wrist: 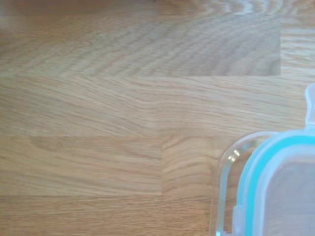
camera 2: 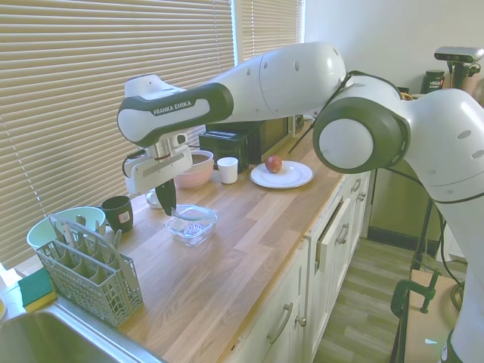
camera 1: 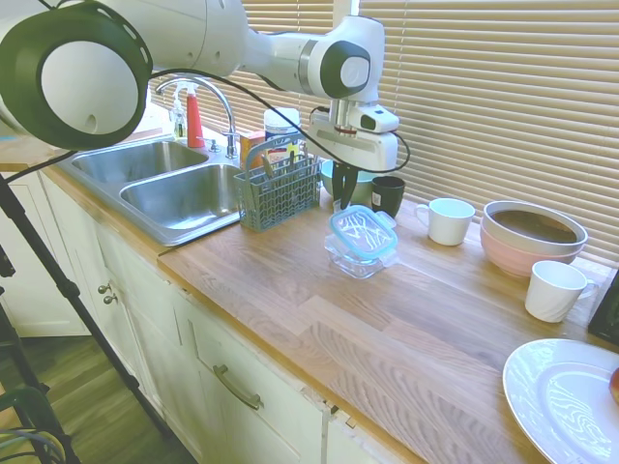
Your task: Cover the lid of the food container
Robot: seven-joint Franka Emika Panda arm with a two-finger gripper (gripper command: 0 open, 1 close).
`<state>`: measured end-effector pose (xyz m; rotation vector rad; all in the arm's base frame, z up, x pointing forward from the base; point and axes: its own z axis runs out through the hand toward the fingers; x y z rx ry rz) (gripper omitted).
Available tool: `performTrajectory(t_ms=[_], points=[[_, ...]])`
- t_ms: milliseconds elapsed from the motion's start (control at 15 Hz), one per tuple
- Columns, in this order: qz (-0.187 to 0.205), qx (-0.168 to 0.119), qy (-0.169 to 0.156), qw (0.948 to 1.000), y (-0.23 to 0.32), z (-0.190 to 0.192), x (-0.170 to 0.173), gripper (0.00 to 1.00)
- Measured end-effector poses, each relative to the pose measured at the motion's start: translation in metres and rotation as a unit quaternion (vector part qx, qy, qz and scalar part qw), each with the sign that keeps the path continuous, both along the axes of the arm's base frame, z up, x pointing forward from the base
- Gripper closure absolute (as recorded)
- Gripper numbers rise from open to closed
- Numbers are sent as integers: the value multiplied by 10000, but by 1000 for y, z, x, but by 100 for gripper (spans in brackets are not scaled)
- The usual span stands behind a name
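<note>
Lid askew above container, gripper holding it by its edge, fingers closed on it

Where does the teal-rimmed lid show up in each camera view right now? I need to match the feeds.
First exterior view: the lid is mid-counter above the food container, held by the gripper.
Second exterior view: left of centre, the lid under the gripper.
Wrist view: only a corner of the lid, lower right.
Shared landmark: the dark mug beside it; not in the wrist view.
</note>
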<state>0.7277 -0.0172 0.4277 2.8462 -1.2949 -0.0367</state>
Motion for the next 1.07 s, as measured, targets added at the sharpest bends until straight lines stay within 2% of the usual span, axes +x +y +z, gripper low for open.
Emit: performTrajectory(t_ms=[1067], points=[[-36,-188,153,9997,2,-32,5,100]])
